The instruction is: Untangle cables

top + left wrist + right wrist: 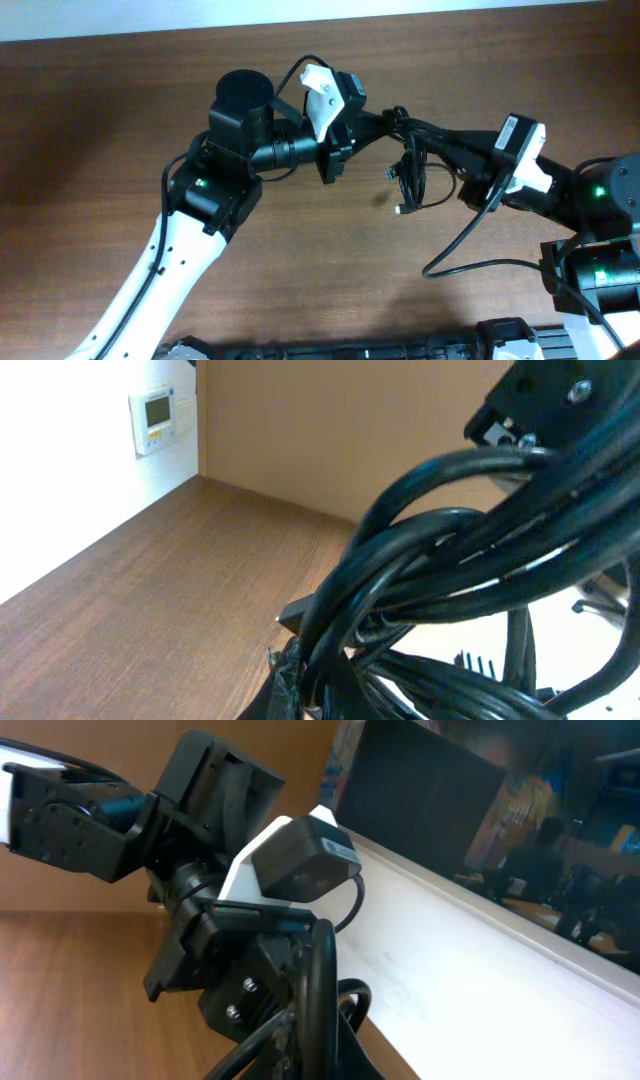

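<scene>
**Both grippers clamped on one lifted bundle**

From above, the left gripper (372, 124) reaches in from the left with its jaws closed on the knotted end of the cables (410, 178). The bundle stretches on to the right gripper (428, 138), which is also closed on it. Between the two, loose loops hang down towards the table (100, 120), and a light plug tip (400, 210) is the lowest point. Only this view shows both arms and the sagging loops together.

The left wrist view shows what the overhead cannot. Thick glossy black strands cross and overlap right at the lens, filling the right half of the frame (the finger pads themselves are hidden behind them). Wood table lies to the left, with a small wall panel (155, 415) beyond.

The right wrist view looks back along the cables, which rise from its lower edge straight to the left arm's camera housing (300, 860). The right gripper's own fingers cannot be made out there.
</scene>
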`<state>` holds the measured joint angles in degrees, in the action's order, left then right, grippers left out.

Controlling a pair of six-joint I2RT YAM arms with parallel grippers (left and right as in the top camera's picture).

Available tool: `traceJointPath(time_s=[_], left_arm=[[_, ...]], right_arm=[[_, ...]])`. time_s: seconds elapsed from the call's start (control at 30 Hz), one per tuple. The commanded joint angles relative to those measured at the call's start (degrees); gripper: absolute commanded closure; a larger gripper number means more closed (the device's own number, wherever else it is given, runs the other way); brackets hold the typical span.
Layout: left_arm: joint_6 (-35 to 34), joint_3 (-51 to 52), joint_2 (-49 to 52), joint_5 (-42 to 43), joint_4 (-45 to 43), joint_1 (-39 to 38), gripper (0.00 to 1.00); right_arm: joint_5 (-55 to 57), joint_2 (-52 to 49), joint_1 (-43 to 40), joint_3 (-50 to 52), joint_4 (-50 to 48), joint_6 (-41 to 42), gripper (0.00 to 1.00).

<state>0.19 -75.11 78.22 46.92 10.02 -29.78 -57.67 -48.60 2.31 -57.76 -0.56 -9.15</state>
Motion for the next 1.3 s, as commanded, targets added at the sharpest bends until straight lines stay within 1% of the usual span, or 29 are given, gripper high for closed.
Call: traceJointPath(time_s=[0.0, 0.03, 0.07, 0.1, 0.13, 0.17, 0.2, 0.27, 0.3, 0.53, 0.57, 0.6, 0.63, 0.67, 0.7, 0.83, 0.97, 1.07, 1.13, 1.2, 1.27], left_arm=[[-1.5, -0.4, -0.2, 2.5, -0.5, 0.3, 0.88], [-1.5, -0.4, -0.2, 4.0, -0.5, 0.3, 0.8], [-1.5, -0.4, -0.2, 5.7, -0.5, 0.3, 0.66], [-1.5, -0.4, -0.2, 7.4, -0.6, 0.3, 0.35], [-1.5, -0.4, -0.2, 8.3, -0.6, 0.3, 0.18], [-1.5, -0.4, -0.2, 9.2, -1.3, 0.3, 0.12], [-1.5, -0.4, -0.2, 10.2, -2.1, 0.3, 0.1], [-1.5, -0.4, -0.2, 14.1, -4.7, 0.3, 0.02], [-1.5, -0.4, -0.2, 15.6, -5.6, 0.3, 0.01], [-1.5, -0.4, -0.2, 19.8, -6.2, 0.3, 0.0], [-1.5, -0.4, -0.2, 19.8, -6.6, 0.3, 0.07], [-1.5, -0.4, -0.2, 19.7, -7.1, 0.3, 0.31], [-1.5, -0.4, -0.2, 19.2, -7.6, 0.3, 0.66], [-1.5, -0.4, -0.2, 18.0, -7.8, 0.3, 0.92], [-1.5, -0.4, -0.2, 15.8, -7.5, 0.3, 1.0], [-1.6, -0.4, -0.2, 9.2, -3.1, 0.3, 1.0], [-1.6, -0.4, -0.2, 4.8, 2.5, 0.3, 1.0], [-2.6, -0.4, 0.0, 0.7, 6.7, 0.3, 1.0], [-5.7, -0.4, 0.0, -3.5, 9.5, 0.3, 1.0], [-6.2, -0.4, 0.2, -6.9, 12.0, 0.3, 1.0], [-6.2, -0.4, 0.3, -6.9, 12.2, 0.3, 1.0]], right_arm=[[-0.2, 0.6, 0.2, -0.7, -0.8, 0.6, 0.96], [-0.2, 0.6, 0.2, -0.7, -0.8, 0.6, 0.96], [-0.2, 0.6, 0.2, -0.7, -0.8, 0.6, 0.96], [-0.2, 0.6, 0.2, -0.7, -0.7, 0.6, 0.95], [-0.2, 0.6, 0.2, -0.7, -0.7, 0.6, 0.95], [-0.2, 0.6, 0.2, -0.7, -0.5, 0.6, 0.96], [-0.2, 0.6, 0.2, -0.7, -0.4, 0.6, 0.95], [-0.2, 0.6, 0.2, -0.7, -0.3, 0.6, 0.95], [-0.2, 0.6, 0.2, -0.7, -0.3, 0.6, 0.95], [-0.2, 0.6, 0.2, -0.7, -0.3, 0.6, 0.95], [-0.2, 0.6, 0.2, -0.7, -0.3, 0.6, 0.95], [-0.7, 0.6, 0.2, -0.7, -0.3, 0.6, 0.96], [-1.5, 0.6, 0.2, -0.7, -0.4, 0.6, 0.96], [-2.3, 0.6, 0.2, -0.7, -0.6, 0.6, 0.96], [-2.3, 0.6, 0.2, -0.7, -0.7, 0.6, 0.96], [-2.0, 0.6, 0.2, -0.7, -1.9, 0.6, 0.96], [-1.6, 0.6, 0.2, -0.7, -2.1, 0.6, 0.96], [0.6, 0.6, 0.2, -0.7, -2.3, 0.7, 0.96], [2.2, 0.6, 0.2, -0.7, -2.4, 1.3, 0.96], [2.9, 0.6, 0.2, -0.7, -3.6, 3.9, 0.96], [2.9, 0.6, 0.2, -0.7, -3.5, 3.9, 0.96]])
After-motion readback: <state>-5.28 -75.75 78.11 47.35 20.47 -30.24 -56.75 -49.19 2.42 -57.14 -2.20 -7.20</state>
